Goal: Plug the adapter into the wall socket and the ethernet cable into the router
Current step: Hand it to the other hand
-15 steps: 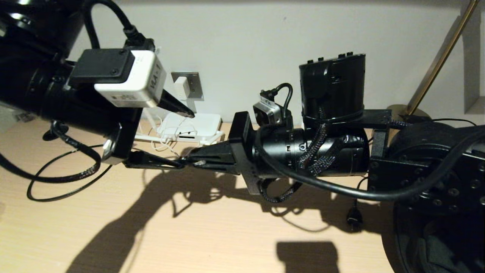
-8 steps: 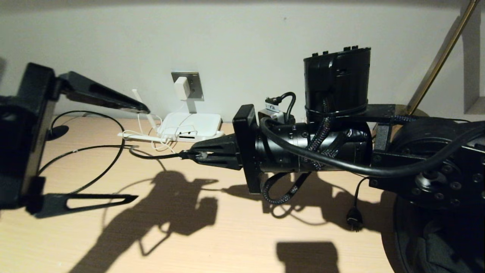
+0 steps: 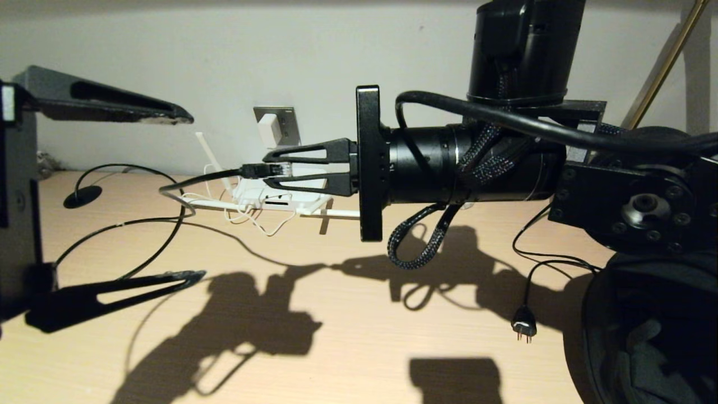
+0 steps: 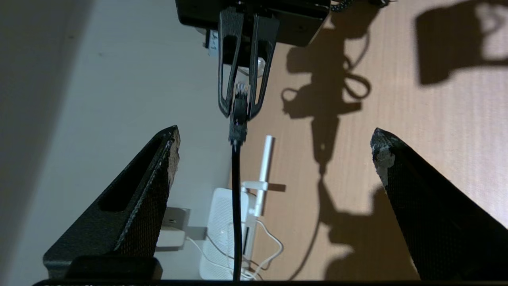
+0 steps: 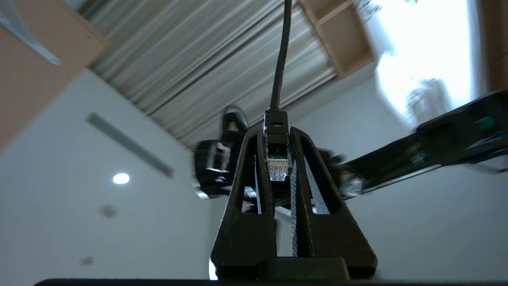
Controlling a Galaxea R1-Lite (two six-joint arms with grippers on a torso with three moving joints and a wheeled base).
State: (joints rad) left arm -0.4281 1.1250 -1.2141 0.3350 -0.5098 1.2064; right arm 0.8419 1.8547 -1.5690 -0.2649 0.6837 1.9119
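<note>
Cable: the ethernet cable point(image 3: 185, 180) is sagging from the right gripper point(image 3: 280, 168) down to the table point(image 3: 359, 314), looping off toward nine o'clock in the head view.
Plug: the clear clip plug point(image 5: 277, 165) is sitting pinched between the fingers point(image 5: 246, 222), its gold contacts pointing back toward the wrist and the cord leaving past the fingertips.
Handling: the cable is looking light and limp, so it is likely dragging rather than pushing; the plug is small, hard and probably brittle at its clip, and it is best held on its flat sides close behind the contacts.
Right arm: it is reaching level across the table from three o'clock, its tool clamped tight on the plug above the router point(image 3: 280, 191).
Left gripper point(image 3: 185, 196): it is standing at nine o'clock, empty, its two fingers spread wide, one high and one low, facing the plug from well apart.
Router: the flat white box with stick antennas is lying at the wall's foot, its dark ports facing the robot.
Charger: the adapter point(image 3: 268, 129) is sitting seated in the wall socket point(image 3: 289, 120), at twelve o'clock from the router.
Judgement: the contacts are facing away from the ports, so a re-grip or turn is probably needed.
Spare: a black two-pin plug point(image 3: 524, 326) is lying at five o'clock.
</note>
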